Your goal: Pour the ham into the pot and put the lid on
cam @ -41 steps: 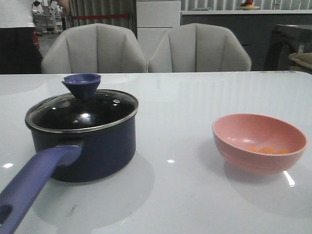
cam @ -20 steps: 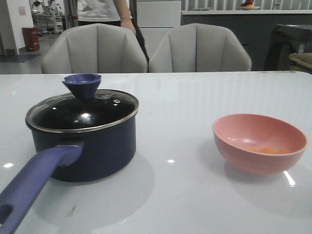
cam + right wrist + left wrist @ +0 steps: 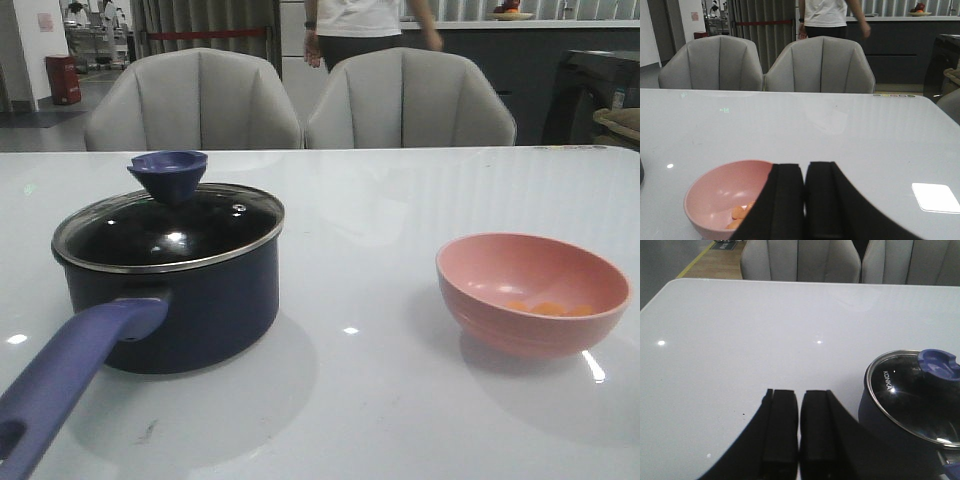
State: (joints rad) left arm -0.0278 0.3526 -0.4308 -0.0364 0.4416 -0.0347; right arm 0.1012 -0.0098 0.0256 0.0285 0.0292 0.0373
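Seated on the pot at the left of the white surface: the lid, untouched; well apart to the right, ham in a pink bowl. Slightly open and empty, both the left end effector and right end effector. Best opened wide first, then lowered squarely over the blue knob and lifted straight up.
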